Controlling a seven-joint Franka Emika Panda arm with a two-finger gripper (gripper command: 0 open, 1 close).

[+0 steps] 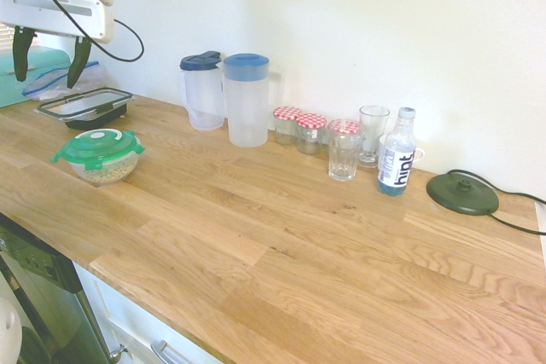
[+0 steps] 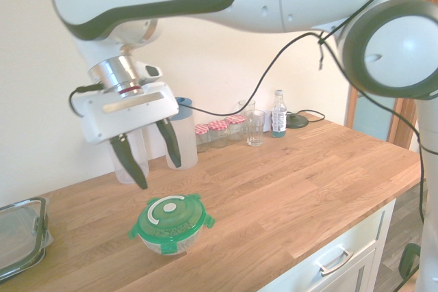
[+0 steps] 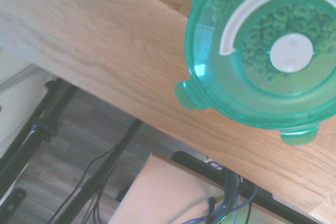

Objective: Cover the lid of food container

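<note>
The round green lid (image 1: 100, 143) (image 2: 170, 217) (image 3: 265, 51) rests level on top of the small clear food container (image 1: 106, 168) (image 2: 168, 241), which holds tan ring-shaped cereal on the wooden counter. My gripper (image 1: 48, 60) (image 2: 156, 161) hangs in the air above and slightly behind it, open, with nothing between its dark fingers. A clear gap separates the fingertips from the lid.
A rectangular black-rimmed container (image 1: 85, 106) (image 2: 20, 237) lies just beyond the bowl. Two pitchers (image 1: 226, 98), three red-checked jars (image 1: 311, 130), two glasses (image 1: 345, 149), a water bottle (image 1: 397, 153) and a dark corded disc (image 1: 462, 193) line the wall. The counter edge (image 3: 105, 103) runs close to the bowl.
</note>
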